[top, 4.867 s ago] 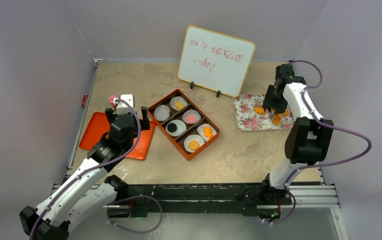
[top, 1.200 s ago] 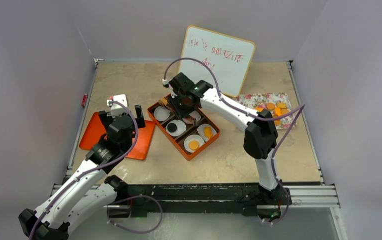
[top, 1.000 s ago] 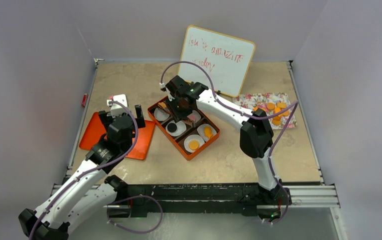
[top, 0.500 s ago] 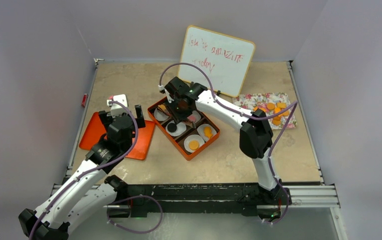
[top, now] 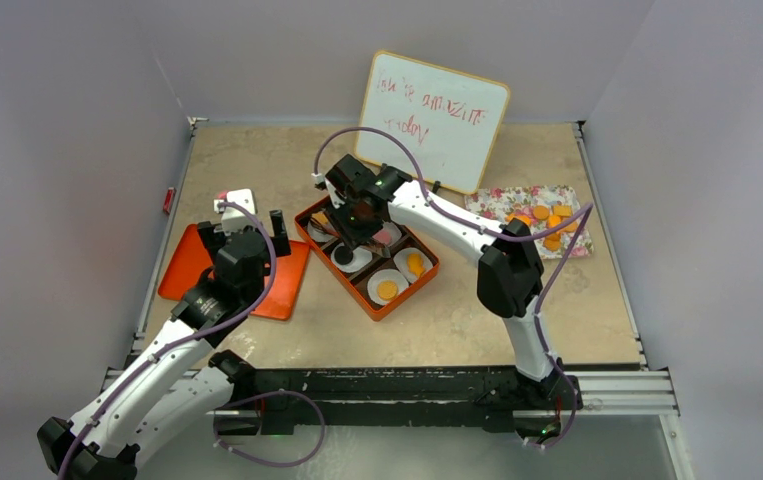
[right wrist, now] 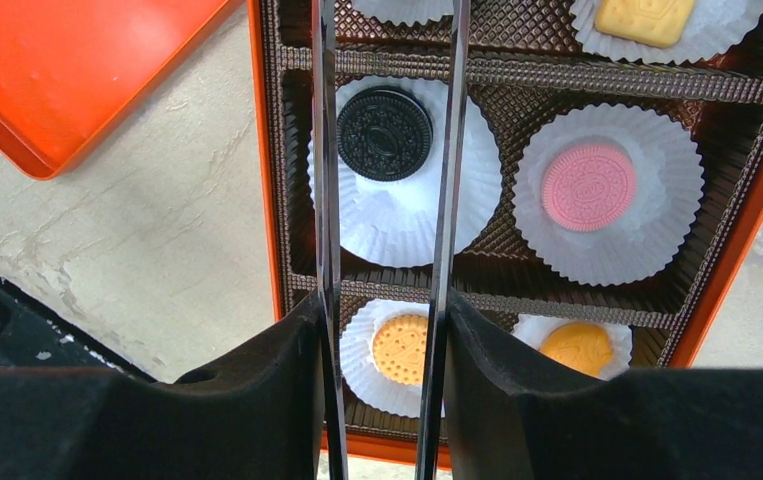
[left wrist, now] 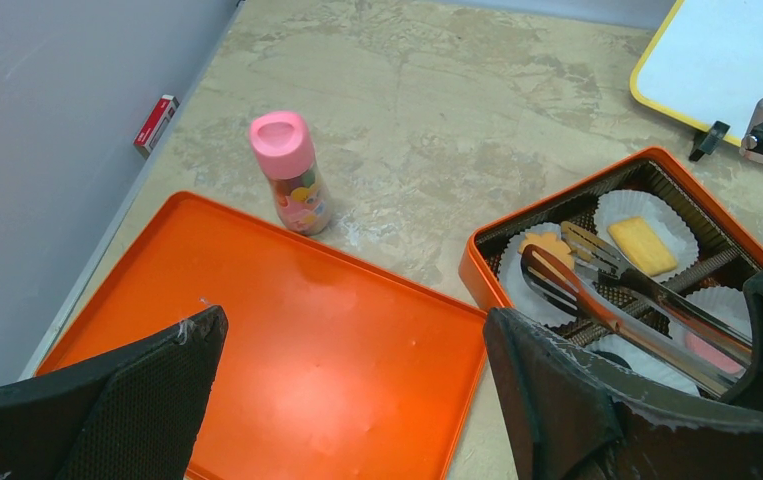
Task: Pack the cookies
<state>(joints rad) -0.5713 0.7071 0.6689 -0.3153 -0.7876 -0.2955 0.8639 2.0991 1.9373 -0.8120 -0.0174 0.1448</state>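
Observation:
My right gripper (right wrist: 385, 310) is shut on a pair of metal tongs (left wrist: 607, 300) and hangs over the orange box (top: 427, 272). The tong tips straddle an orange cookie (left wrist: 545, 245) in the box's far-left paper cup. Other cups hold a black cookie (right wrist: 385, 120), a pink cookie (right wrist: 588, 186), two orange cookies (right wrist: 400, 349) and a yellow cookie (left wrist: 641, 245). More orange cookies (top: 552, 220) lie on the floral cloth (top: 497, 200) at the right. My left gripper (left wrist: 354, 325) is open, with nothing between its fingers, above the orange lid (left wrist: 287, 350).
A pink-capped bottle (left wrist: 292, 172) stands just beyond the lid. A whiteboard (top: 432, 120) leans on its stand behind the box. A small red item (left wrist: 157, 123) lies at the left wall. My right arm (top: 457, 225) stretches across the table from the right.
My right gripper has moved far left with the tongs over the box's far-left cups, and the tongs are a little less spread. The left arm has stayed put.

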